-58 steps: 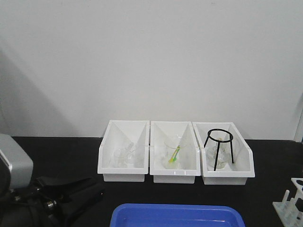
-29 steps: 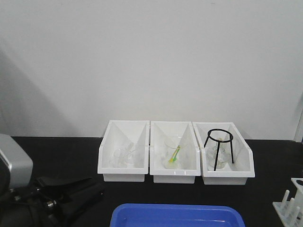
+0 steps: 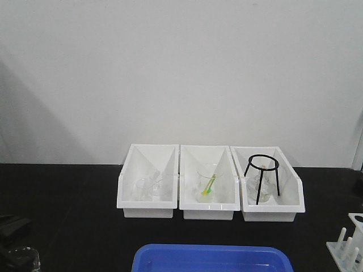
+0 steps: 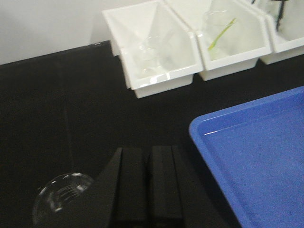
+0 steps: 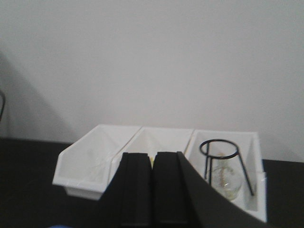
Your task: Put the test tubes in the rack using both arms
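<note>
Left gripper (image 4: 148,183) jaws pressed together beside blue tray (image 4: 266,156) edge, right gripper (image 5: 152,190) jaws likewise together.

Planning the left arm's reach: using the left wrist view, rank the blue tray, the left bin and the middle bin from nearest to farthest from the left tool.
1. Blue tray, right of the left tool.
2. Left bin, ahead.
3. Middle bin, ahead, further right.

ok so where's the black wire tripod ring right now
In the front view, the black wire tripod ring stands inside the rightmost of three white rectangular plastic bins, over some clear glassware.
</note>
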Controlling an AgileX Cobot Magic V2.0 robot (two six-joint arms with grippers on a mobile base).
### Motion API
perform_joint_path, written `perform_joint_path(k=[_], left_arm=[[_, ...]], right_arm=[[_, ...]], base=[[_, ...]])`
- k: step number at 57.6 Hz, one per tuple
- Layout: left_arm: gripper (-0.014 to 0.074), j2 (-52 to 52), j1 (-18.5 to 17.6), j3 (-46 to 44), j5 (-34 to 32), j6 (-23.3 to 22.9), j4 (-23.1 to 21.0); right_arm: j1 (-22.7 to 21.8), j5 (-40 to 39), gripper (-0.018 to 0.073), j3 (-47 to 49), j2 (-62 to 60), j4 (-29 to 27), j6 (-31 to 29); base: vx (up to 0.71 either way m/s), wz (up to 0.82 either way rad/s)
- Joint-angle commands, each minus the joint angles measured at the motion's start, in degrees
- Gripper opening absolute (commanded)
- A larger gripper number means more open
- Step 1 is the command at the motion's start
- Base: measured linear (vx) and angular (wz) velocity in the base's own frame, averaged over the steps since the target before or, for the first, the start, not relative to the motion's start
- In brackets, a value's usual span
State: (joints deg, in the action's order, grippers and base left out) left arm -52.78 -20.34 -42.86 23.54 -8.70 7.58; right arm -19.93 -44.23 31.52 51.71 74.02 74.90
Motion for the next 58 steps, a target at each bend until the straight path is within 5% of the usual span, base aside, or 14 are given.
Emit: perform_joint_path(k=[1, 17, 27, 34, 58], left_arm=[[-0.0015, 3.8, 1.8, -1.8, -2.2, -0.5, 0.9], [-0.0015, 18.8, 2.8, 4.0, 0.9, -0.9, 0.9], [-0.0015, 29.4, 2.8, 12.0, -2.6, -1.0, 0.4], [-0.0015, 34.3, 2.8, 14.3, -4.8, -0.9, 0.5], [-0.0015, 36.9, 2.8, 14.3, 4.7, -1.0, 0.3]], right_arm=[[4.6, -0.4, -0.0008, 1.5, -2.1, 2.6, 2.2], [25.1, 15.1, -0.0008, 1.5, -6.2, 3.5, 2.5], [33.7, 23.6, -0.0008, 1.5, -6.2, 3.2, 2.8], [35.3, 23.6, -0.0007, 1.5, -6.1, 3.2, 2.8], [35.2, 22.6, -0.0007, 1.5, -6.1, 3.3, 2.8]], base=[[0.0, 0.0], [0.0, 0.0], [0.0, 0.0], [0.0, 0.0], [0.0, 0.0]])
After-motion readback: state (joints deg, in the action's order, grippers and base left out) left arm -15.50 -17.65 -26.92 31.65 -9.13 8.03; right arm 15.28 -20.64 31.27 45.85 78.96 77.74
